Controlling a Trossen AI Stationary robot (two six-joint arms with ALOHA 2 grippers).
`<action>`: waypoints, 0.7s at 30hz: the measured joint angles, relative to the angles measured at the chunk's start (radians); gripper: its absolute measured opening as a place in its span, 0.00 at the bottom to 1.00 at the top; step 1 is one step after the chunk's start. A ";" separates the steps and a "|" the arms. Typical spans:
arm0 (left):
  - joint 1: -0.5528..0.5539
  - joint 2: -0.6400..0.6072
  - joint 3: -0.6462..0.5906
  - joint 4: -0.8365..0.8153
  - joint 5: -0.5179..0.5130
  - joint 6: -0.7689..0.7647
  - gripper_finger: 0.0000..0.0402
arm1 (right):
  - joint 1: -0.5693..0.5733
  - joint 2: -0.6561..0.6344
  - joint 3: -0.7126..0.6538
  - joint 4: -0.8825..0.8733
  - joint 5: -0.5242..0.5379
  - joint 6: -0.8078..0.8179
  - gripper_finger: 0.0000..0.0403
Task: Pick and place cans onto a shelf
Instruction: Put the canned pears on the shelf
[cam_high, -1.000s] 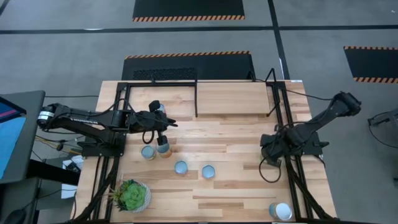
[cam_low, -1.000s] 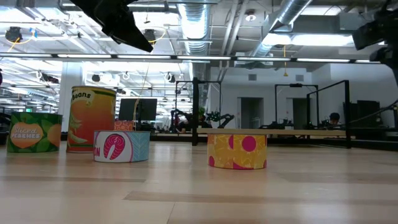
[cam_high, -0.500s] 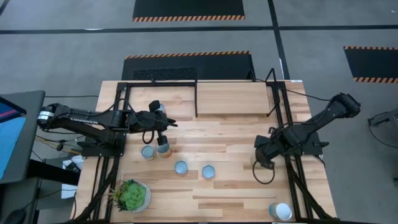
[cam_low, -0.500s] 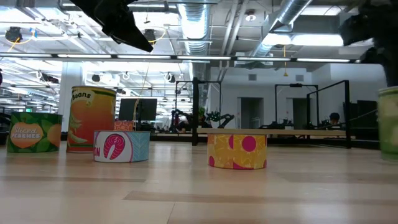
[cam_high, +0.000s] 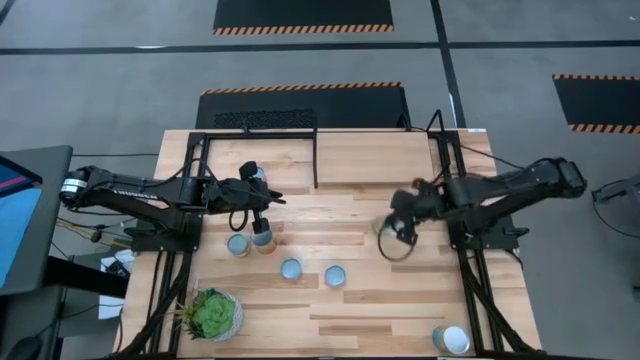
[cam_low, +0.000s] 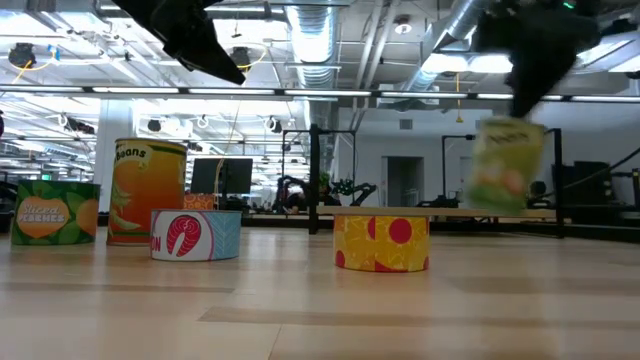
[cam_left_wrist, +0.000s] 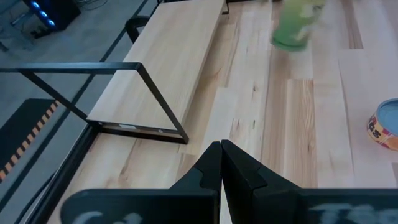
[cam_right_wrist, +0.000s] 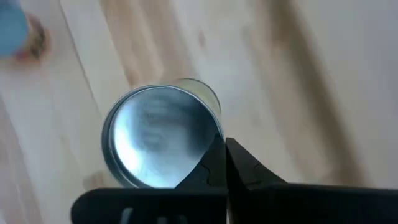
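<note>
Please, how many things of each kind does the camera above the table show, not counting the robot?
Small round metal cans with silver tops: 6
Light-wood shelf with thin black rod frame: 1
Leafy green potted plant: 1
Total: 8
A possible seventh can behind the left arm is unclear.

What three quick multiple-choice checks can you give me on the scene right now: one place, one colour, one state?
1. Where is the green can?
A. On the shelf
B. In the air, carried by the right gripper
C. Beside the plant

2. What colour is the flat can at the middle of the low view?
A. Yellow with pink spots
B. Plain blue
C. Black

3. How is the left gripper?
A. Wide open
B. Shut on a can
C. Shut and empty

Key: 1 B, the low view shows it hanging clear of the table. 2 A, its label shows there. 3 C, its wrist view shows the fingers together with nothing between.
</note>
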 joint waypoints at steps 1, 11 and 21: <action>0.000 0.000 0.000 -0.002 0.000 0.000 0.00 | -0.029 0.000 0.035 0.001 0.000 -0.050 0.01; 0.000 0.000 0.000 -0.036 0.000 -0.003 0.00 | -0.376 0.170 0.419 -0.012 -0.134 -0.469 0.00; 0.000 0.000 0.000 -0.044 0.000 -0.003 0.00 | -0.621 0.558 0.787 -0.108 -0.296 -0.710 0.00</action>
